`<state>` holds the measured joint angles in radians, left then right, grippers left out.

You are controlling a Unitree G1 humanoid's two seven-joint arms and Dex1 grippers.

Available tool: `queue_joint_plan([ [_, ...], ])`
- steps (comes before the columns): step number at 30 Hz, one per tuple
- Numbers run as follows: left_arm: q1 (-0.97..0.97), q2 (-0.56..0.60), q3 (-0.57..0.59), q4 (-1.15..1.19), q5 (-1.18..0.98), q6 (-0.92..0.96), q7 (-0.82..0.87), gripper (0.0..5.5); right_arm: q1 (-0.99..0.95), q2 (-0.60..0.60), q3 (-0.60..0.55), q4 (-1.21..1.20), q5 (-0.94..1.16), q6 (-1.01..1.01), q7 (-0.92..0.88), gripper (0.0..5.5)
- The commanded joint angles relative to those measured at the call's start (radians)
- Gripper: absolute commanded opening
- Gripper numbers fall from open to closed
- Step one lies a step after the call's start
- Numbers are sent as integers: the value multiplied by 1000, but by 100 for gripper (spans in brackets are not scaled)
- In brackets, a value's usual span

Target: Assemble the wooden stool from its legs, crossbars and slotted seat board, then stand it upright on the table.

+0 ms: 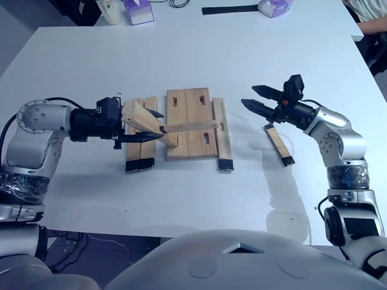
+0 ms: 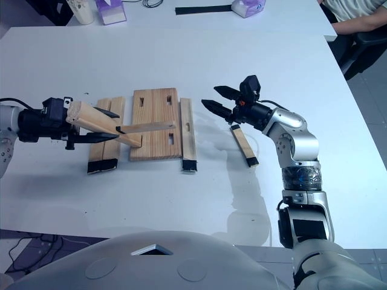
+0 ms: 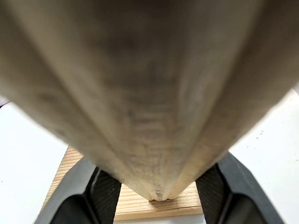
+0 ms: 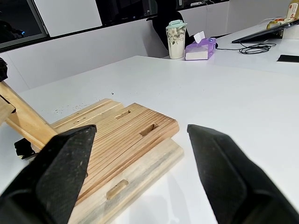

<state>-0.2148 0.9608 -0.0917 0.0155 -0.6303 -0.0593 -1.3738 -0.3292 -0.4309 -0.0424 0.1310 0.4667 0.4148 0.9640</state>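
Head views: my left gripper [image 1: 160, 125] is clamped on a wooden leg [image 1: 138, 113], fingers above and below it. The leg slants down to the right, and its far end meets the near left part of the seat board [image 1: 189, 99]. The seat board lies flat on the table [image 1: 199, 199], slots up. A crossbar [image 1: 193, 126] juts from the held leg out over the board, its far end in the air, short of the single leg [image 1: 221, 142] lying flat just beside the board's right edge. I cannot tell whether the crossbar is seated in the held leg. Two more legs [image 1: 139, 152] lie flat side by side against the board's left edge, under my left gripper, black feet toward me. My right gripper [image 1: 248, 95] hangs above the table right of the single leg, fingers apart, holding nothing. A short piece [image 1: 279, 145] with a black end lies flat on the table just below it, apart from the other parts. Left wrist view: the leg is close to the lens, wedged between both finger pads [image 3: 106, 198], with board wood beneath its tip. Right wrist view: my two fingers [image 4: 60, 172] stand wide apart, the seat board between them farther off. A cup [image 4: 176, 39] and a tissue box [image 4: 200, 49] stand at the table's far end.
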Motion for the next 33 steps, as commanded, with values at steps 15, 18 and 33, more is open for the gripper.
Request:
queue_joint_plan([
  [15, -48, -39, -46, 51, 47, 262, -10, 205, -5, 17, -4, -5, 6, 0, -33, 360],
  [18, -47, -43, -31, 48, 64, 259, 16, 258, 2, 22, -11, -9, 10, 2, -41, 360],
  [33, 169, 30, 279, -155, 28, 397, 91, 375, 43, 14, -57, -15, 15, -4, -69, 360],
])
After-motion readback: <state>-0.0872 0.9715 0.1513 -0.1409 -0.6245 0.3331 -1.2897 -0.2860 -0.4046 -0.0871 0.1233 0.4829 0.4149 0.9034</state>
